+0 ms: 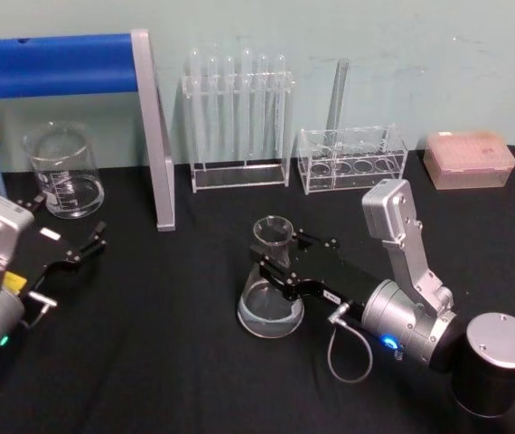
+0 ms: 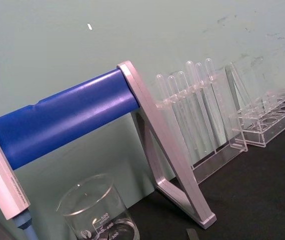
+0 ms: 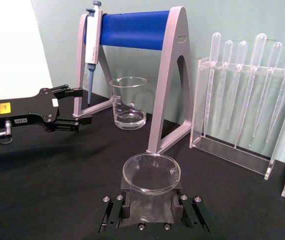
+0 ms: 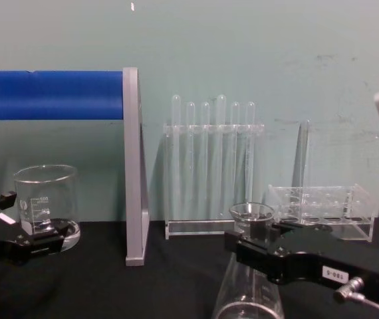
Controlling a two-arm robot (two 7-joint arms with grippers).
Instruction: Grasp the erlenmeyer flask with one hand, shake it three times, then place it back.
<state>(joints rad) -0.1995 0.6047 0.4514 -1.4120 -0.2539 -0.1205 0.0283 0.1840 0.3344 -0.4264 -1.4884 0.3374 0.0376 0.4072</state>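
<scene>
My head camera looks down over the black table (image 1: 149, 362), from the beaker (image 1: 63, 172) at left to the pink tip box (image 1: 470, 161) at right. The chest camera sits low, facing the wall side-on, sharing the pipette stand (image 4: 63, 94) and test tube rack (image 4: 213, 127) with it. My left wrist camera angles upward, close to that stand. My right wrist camera looks past the right gripper (image 3: 151, 202), tight on the erlenmeyer flask (image 3: 151, 175), the left gripper (image 3: 85, 107) farther off.
</scene>
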